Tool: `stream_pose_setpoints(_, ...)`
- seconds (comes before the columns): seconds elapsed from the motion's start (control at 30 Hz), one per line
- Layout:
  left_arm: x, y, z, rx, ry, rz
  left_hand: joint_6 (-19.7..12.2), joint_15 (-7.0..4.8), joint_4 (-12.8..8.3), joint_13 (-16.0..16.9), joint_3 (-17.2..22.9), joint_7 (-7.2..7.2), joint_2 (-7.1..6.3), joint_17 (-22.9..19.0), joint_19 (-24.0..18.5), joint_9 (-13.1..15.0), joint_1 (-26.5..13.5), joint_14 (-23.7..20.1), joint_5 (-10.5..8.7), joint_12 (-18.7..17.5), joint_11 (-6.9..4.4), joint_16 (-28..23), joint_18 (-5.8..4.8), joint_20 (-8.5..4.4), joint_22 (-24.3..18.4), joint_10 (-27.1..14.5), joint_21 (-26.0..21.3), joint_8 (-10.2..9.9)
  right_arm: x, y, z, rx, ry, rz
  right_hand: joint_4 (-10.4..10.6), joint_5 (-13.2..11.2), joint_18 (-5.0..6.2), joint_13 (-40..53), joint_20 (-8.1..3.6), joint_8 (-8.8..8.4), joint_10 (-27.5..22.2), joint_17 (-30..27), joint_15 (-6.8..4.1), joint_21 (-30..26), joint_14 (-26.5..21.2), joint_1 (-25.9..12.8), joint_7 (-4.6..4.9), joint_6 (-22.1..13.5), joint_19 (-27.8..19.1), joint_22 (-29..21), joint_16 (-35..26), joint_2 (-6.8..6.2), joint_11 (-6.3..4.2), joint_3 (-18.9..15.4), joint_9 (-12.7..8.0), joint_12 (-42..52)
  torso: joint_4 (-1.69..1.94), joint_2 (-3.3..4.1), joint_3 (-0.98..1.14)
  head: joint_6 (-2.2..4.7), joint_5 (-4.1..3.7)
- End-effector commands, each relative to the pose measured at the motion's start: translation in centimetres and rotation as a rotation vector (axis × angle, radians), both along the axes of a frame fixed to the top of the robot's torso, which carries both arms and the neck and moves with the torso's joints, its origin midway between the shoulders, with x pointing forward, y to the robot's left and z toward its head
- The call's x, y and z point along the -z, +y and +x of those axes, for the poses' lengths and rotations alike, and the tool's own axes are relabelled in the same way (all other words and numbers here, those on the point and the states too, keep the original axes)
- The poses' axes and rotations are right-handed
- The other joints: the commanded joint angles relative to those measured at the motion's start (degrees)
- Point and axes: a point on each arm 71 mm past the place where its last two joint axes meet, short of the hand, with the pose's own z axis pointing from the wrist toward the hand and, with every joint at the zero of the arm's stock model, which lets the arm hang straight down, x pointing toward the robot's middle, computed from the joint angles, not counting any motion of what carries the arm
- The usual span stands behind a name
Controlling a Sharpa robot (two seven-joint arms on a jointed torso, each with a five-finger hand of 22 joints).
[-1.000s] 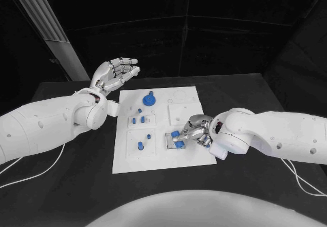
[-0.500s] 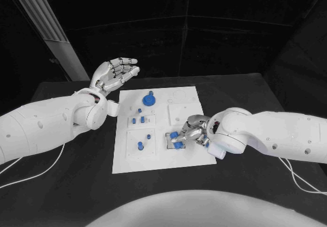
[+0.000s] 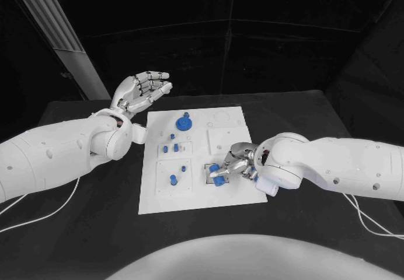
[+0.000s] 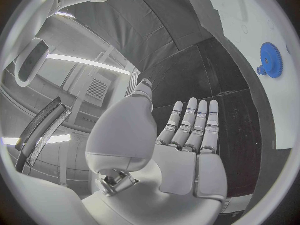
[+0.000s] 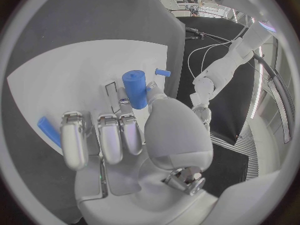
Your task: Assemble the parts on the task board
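Right hand (image 3: 238,162) pinches a blue cylinder (image 5: 135,88) between thumb and finger, low over the task board (image 3: 232,195) at its near-right recess. We note a blue gear (image 3: 183,123) at the board's far end and small blue pegs (image 3: 173,179) left of centre. Left hand (image 3: 141,89) hangs raised beyond the board, fingers apart, holding nothing.

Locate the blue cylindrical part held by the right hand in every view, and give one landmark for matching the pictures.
Head view: the blue cylindrical part sits at the right hand fingertips, over the near right area of the white task board.
Left wrist view: not in it.
Right wrist view: the part stands upright between thumb and fingers, above the board.
Shared landmark: the task board.
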Motion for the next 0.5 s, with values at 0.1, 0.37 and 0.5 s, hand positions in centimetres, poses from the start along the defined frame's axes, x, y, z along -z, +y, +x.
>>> stream_pose_setpoints(0.1, -1.31, -0.09, -0.48, 0.042, -0.168, -0.07, -0.36, -0.02, 0.02, -0.06, 0.39, 7.57, 0.45, -0.05, -0.12, -0.05, -0.05, -0.49, 0.32, 0.2, 0.16, 0.21, -0.62, 0.14, -0.05, -0.35, -0.23, 0.35, -0.03, 0.16, 0.03, -0.025, -0.012, -0.021, 0.67, -0.26, -0.85, 15.07, 0.26, -0.43, 5.96, 15.09, 0.11, 0.18, 5.85, -1.06, 0.14, -0.1, 6.04, 15.1, 0.14, -0.56, 0.02, -1.54, -0.01, 0.15, 0.0, 0.02, -0.03, -0.01, -0.04)
stream_pose_setpoints(0.37, -1.32, -0.11, -0.49, 0.042, -0.167, -0.07, -0.4, -0.02, 0.02, -0.09, 0.4, 7.57, 0.52, -0.13, -0.16, -0.07, -0.04, -0.5, 0.33, 0.3, 0.16, 0.29, -0.64, 0.15, -0.07, -0.36, -0.24, 0.44, -0.01, 0.21, 0.19, -0.028, -0.026, -0.032, 2.15, -0.3, -0.85, 15.07, 0.2, -0.98, 5.96, 15.09, 0.08, 0.18, 5.85, -2.17, 0.24, -0.41, 6.04, 15.1, 0.14, -0.73, 0.08, -4.2, -0.03, 0.15, 0.01, 0.03, 0.01, -0.01, 0.02)
stream_pose_setpoints(0.5, -1.32, -0.11, -0.49, 0.043, -0.167, -0.07, -0.4, -0.02, 0.02, -0.09, 0.4, 7.57, 0.52, -0.13, -0.16, -0.07, -0.04, -0.5, 0.33, 0.3, 0.16, 0.29, -0.64, 0.15, -0.07, -0.36, -0.24, 0.44, -0.03, 0.32, 0.23, -0.031, -0.032, -0.034, 2.72, -0.31, -0.85, 15.07, 0.22, -1.21, 5.96, 15.09, 0.09, 0.18, 5.85, -2.47, 0.34, -0.7, 6.04, 15.1, 0.14, -0.83, 0.13, -5.26, -0.05, 0.15, 0.01, -0.01, 0.01, -0.01, 0.03)
